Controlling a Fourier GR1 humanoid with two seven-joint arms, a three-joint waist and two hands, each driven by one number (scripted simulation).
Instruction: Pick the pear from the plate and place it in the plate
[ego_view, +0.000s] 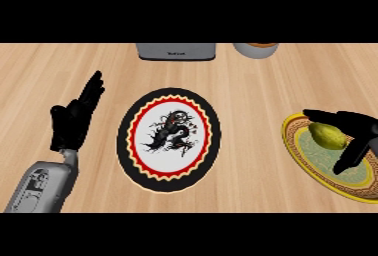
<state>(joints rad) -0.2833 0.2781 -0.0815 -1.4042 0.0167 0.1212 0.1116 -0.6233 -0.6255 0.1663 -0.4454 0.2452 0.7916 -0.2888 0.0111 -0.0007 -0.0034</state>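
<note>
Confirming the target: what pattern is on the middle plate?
Head view: middle plate has a black rim, red-and-cream zigzag ring, black dragon-like figure on white.

I see a tabletop (251, 75) of pale, matt wood with fine grain. The black plate (169, 140) looks smooth and glazed, the yellow plate (310, 172) glossy. Both hands look matt black; the left forearm (40, 187) is smooth grey.

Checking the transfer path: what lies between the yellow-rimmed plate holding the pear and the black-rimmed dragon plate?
In the head view, only bare wooden counter separates the yellow-rimmed plate, where the pear sits, from the dragon plate.
</note>
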